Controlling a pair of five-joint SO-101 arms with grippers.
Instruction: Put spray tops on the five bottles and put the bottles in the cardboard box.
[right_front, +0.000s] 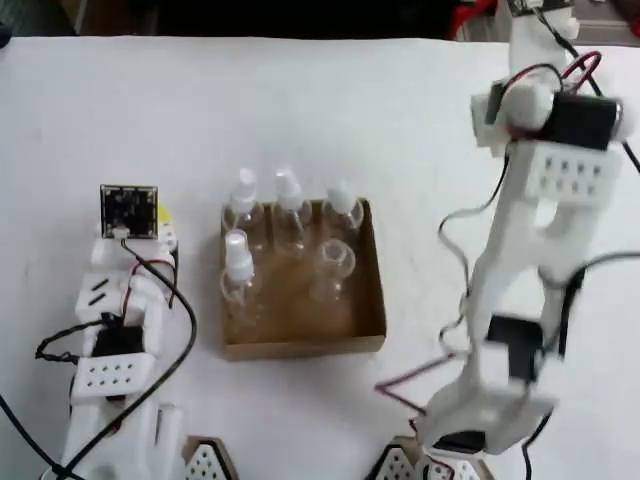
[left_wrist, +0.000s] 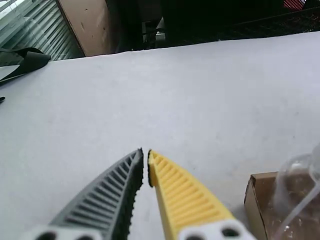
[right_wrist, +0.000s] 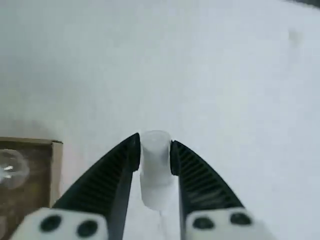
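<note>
Right gripper (right_wrist: 154, 143) is closed partway on a white spray top (right_wrist: 155, 170), its black jaws pressing on opposite sides of the cylindrical body. It holds the part above the bare table (right_front: 400, 130), off to one side of the cardboard box (right_front: 300, 348). Left gripper (left_wrist: 145, 153) is closed on nothing, with the grey and yellow tips nearly touching. It sits low over the table just beside the box.

Task status: all five bottles stand inside the box. Four capped bottles (right_front: 290, 205) carry spray tops: three in the back row and one in the front row. The fifth bottle (right_front: 333, 262), in the front row on the side nearer the right arm (right_front: 520, 250), has an open neck. Judged remaining work: fit the held spray top to this bottle. Boxing appears complete.

Limits of observation:
- The right arm is cut off at the top edge of the high view.
- Whether the four fitted tops are fully seated cannot be determined.
- The lower end of the held spray top, including any dip tube, is hard to make out between the jaws.
</note>
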